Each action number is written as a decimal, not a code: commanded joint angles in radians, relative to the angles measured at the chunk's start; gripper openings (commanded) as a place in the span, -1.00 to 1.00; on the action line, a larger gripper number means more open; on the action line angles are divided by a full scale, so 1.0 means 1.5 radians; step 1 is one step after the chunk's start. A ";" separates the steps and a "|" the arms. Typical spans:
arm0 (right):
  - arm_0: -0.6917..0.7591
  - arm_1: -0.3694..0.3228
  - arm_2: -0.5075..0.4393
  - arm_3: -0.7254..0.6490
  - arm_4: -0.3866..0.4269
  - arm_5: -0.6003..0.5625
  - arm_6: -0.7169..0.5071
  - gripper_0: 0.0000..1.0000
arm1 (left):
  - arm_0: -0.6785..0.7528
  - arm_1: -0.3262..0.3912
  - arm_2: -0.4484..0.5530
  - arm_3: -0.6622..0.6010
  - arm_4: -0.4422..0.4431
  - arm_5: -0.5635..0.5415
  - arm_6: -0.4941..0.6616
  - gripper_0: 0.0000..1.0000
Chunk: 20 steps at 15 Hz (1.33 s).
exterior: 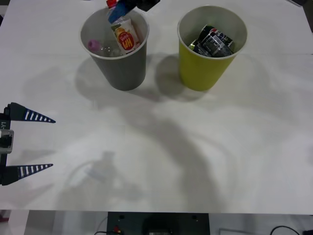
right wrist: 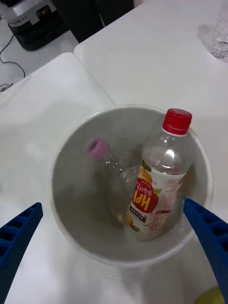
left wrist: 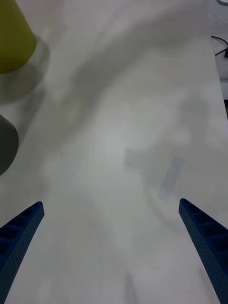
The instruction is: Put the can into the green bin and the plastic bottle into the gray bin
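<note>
Front view: white table [exterior: 205, 161], gray bin [exterior: 122, 68] beside green bin [exterior: 205, 73].

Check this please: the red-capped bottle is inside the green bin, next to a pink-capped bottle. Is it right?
Not quite. The red-capped bottle stands in the gray bin, not the green one, beside the pink-capped bottle. The right wrist view shows this clearly.
</note>
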 commanded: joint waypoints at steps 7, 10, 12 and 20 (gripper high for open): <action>0.118 -0.199 -0.107 -0.224 -0.028 -0.101 0.036 1.00 | 0.000 0.000 0.000 0.000 0.000 0.000 0.000 0.96; 0.199 -0.277 -0.168 -0.341 -0.039 -0.107 0.043 1.00 | 0.000 0.000 0.000 0.000 0.000 0.000 0.000 0.96; 0.281 -0.321 -0.235 -0.425 -0.039 -0.119 0.051 1.00 | 0.000 0.000 0.000 0.000 0.000 0.000 0.000 0.96; 0.625 -0.390 -0.529 -0.613 -0.051 -0.206 0.202 1.00 | 0.000 0.000 0.000 0.000 0.000 0.000 0.000 0.96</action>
